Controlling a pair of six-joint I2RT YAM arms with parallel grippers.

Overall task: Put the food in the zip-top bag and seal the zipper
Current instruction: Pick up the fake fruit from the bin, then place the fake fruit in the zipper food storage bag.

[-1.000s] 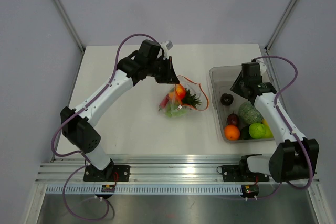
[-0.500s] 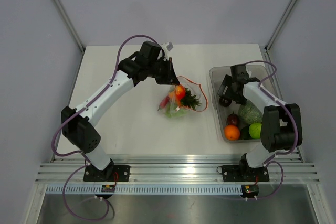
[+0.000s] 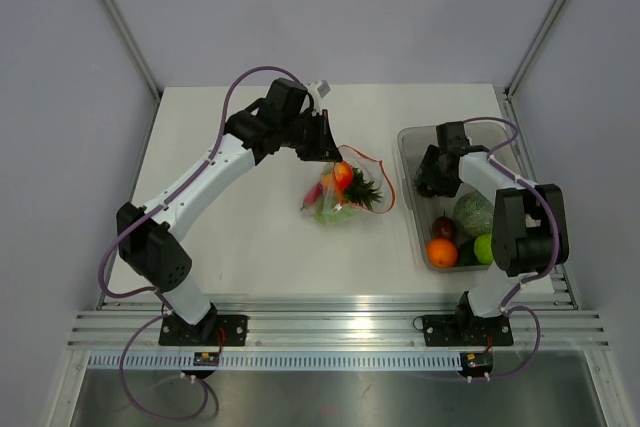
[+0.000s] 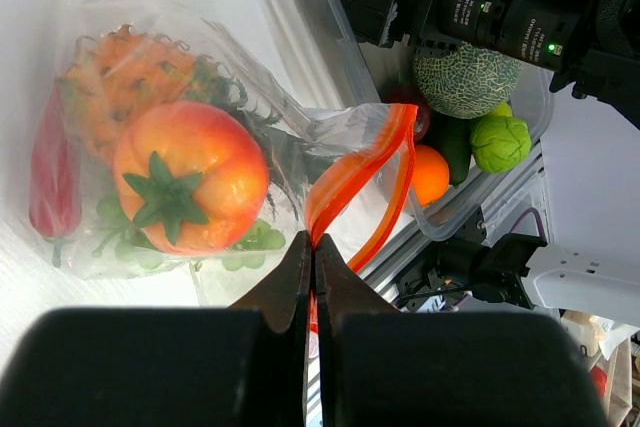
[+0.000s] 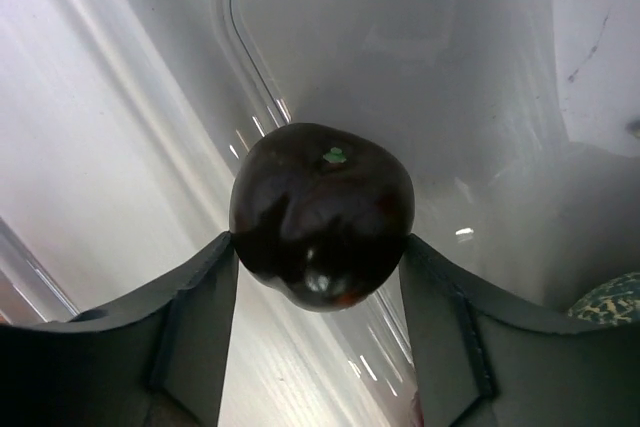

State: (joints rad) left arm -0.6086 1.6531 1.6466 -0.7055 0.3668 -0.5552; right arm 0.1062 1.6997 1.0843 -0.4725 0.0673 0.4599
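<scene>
The clear zip-top bag lies mid-table holding an orange tomato-like fruit, a pineapple, a red piece and green grapes. Its red-orange zipper loops open toward the bin. My left gripper is shut on the zipper strip at the bag's mouth, jaws pressed together. My right gripper is down inside the bin. Its fingers press both sides of a dark purple fruit.
The rigid clear bin stands at the right. It holds an orange, a netted green melon, a bright green piece and a dark red fruit. The metal rail runs along the near edge.
My right gripper has swung left and down in the bin onto the dark purple fruit. The left gripper and the bag have hardly moved.
</scene>
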